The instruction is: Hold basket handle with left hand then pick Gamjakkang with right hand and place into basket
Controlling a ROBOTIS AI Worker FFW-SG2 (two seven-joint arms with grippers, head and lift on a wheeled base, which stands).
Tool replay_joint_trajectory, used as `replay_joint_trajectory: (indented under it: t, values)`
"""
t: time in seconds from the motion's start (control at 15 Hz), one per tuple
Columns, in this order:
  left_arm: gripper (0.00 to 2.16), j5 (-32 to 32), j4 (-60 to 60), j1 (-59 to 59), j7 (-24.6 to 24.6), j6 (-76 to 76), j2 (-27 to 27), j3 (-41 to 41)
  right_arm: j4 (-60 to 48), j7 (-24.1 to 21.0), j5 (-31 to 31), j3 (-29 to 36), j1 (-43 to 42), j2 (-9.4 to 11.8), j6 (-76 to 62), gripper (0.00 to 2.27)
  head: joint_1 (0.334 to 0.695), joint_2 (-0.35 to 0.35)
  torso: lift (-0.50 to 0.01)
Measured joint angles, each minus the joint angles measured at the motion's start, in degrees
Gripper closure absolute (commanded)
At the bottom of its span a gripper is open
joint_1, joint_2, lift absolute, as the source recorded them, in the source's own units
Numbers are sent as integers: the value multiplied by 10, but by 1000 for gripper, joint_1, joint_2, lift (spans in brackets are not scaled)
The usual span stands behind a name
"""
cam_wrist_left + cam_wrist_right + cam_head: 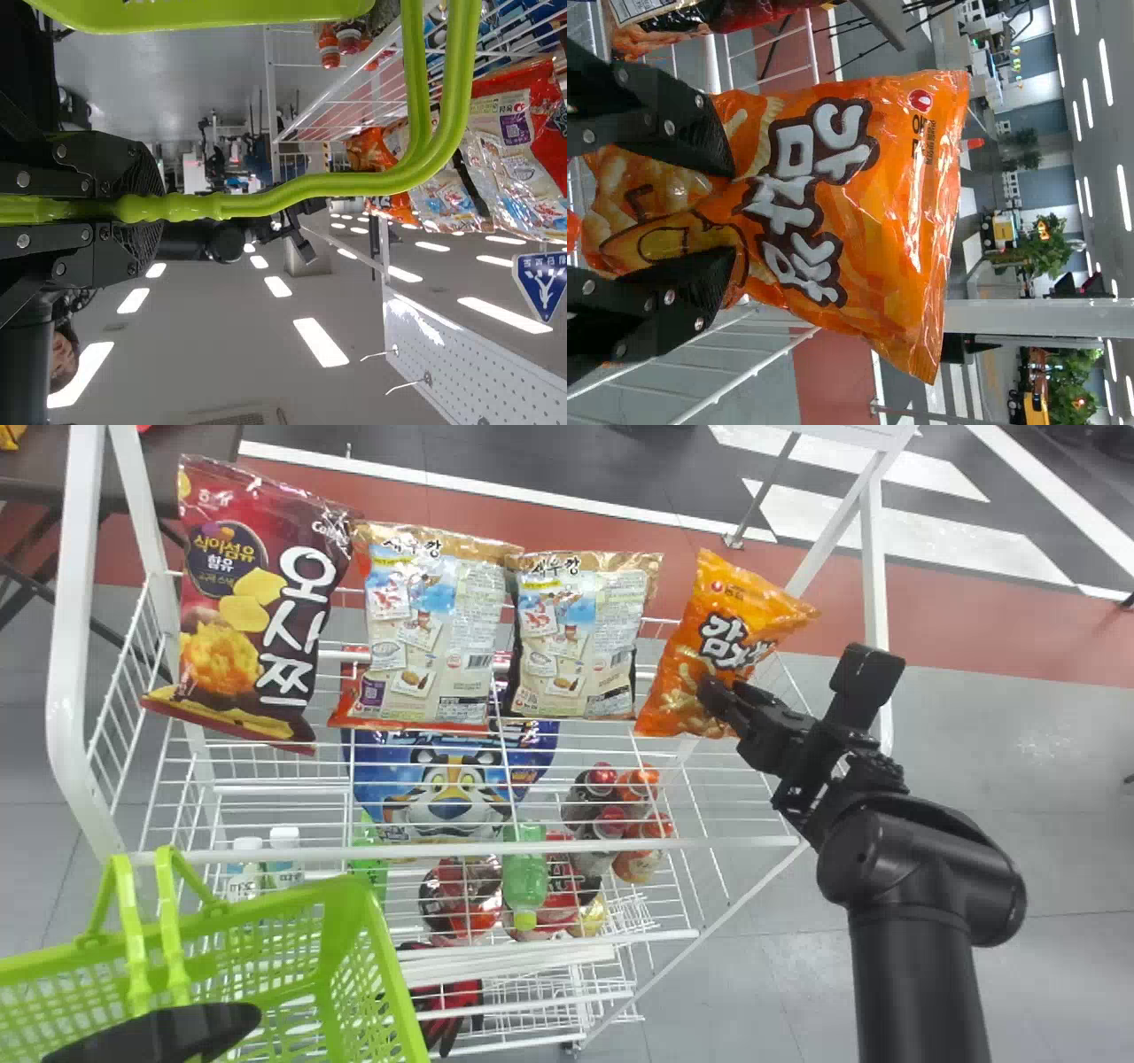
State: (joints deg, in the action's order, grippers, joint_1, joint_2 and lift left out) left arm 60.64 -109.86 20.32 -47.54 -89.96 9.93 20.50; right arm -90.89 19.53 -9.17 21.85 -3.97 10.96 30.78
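Orange Gamjakkang bag (678, 691) stood on the wire rack (461, 852), the right end effector (733, 211) spread apart at its lower front, the left end effector (161, 208) clamped on the basket handle (310, 188), and too shallow a pinch might have let it slip

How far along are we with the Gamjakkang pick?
Done: the left gripper is closed on the basket handle. In hand: the right gripper is at the lower part of the orange Gamjakkang bag, beside the row of snacks; I can't tell whether it has a secure grip. Left: bring the bag to the green basket and place it inside.
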Motion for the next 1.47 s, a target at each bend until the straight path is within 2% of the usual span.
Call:
replay_joint_trajectory:
  t: [0.4,0.93,1.27,1.47]
  values:
    - [2145,0,2,0,-2,0,2,1,-26,-11,-4,-2,21,-2,-17,2246,695,-350,-17]
    - [2145,1,7,-1,-4,0,2,3,-196,-62,10,-22,95,-17,100,2246,695,-350,-17]
    - [2145,1,7,1,-5,0,2,4,-318,-63,7,-25,127,-35,224,2246,695,-350,-17]
    - [2145,1,7,2,-5,0,2,4,-392,-63,-13,-31,148,-39,342,2246,695,-350,-17]
